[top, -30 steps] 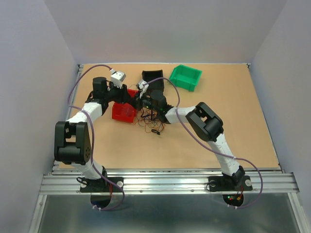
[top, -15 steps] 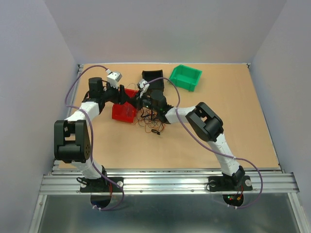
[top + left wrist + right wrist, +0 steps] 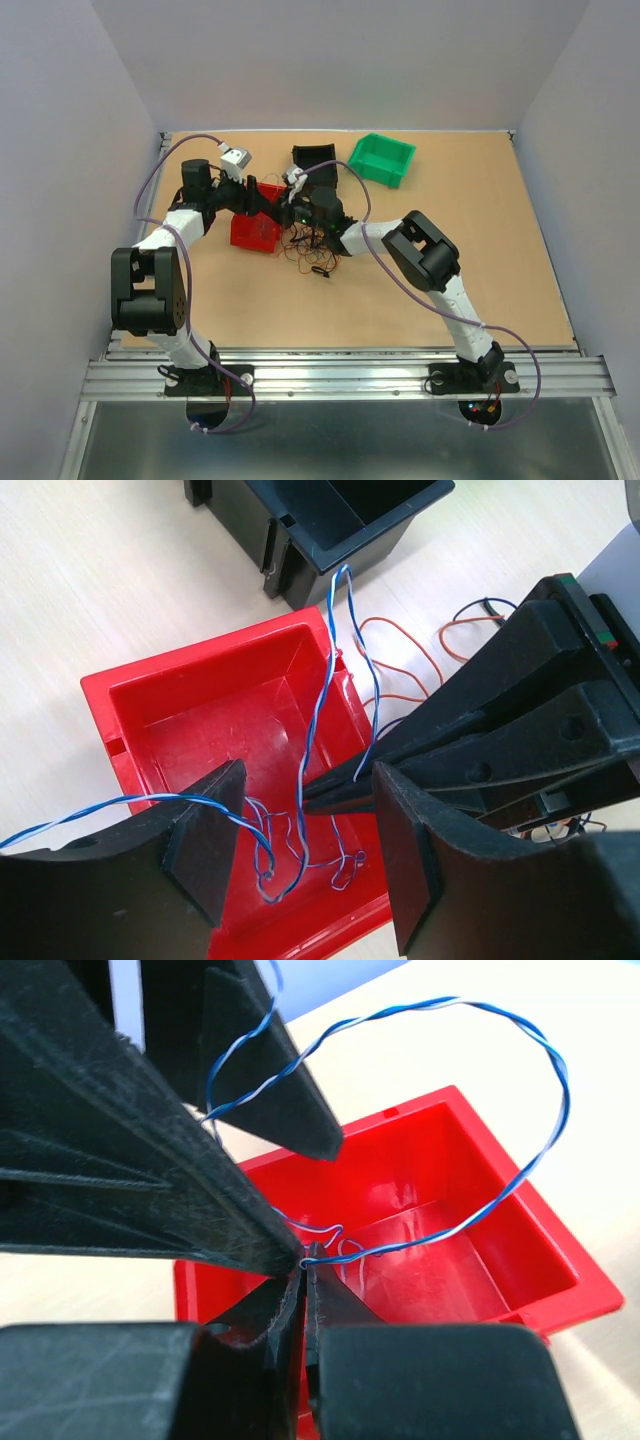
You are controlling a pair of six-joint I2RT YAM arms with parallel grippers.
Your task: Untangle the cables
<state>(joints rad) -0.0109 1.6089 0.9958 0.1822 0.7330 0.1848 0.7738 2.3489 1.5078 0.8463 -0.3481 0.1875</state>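
Cable [image 3: 562, 1085] in right hand [image 3: 305, 1260]

Cables [image 3: 313, 252] are seen as a loose knot of hair-thin wires, mostly dark and orange, spread flat on the table [image 3: 480, 260] just beside the red bin [image 3: 252, 232]. One blue-and-white twisted pair [image 3: 320, 685] is held up over the bin, pinched at the closed tips of the right gripper [image 3: 305, 1258]; it's arched into a big open loop, with the slack curled in small coils on the bin floor. An orange wire [image 3: 412, 645] is seen looping on the table past the bin, a dark loop right next to it.
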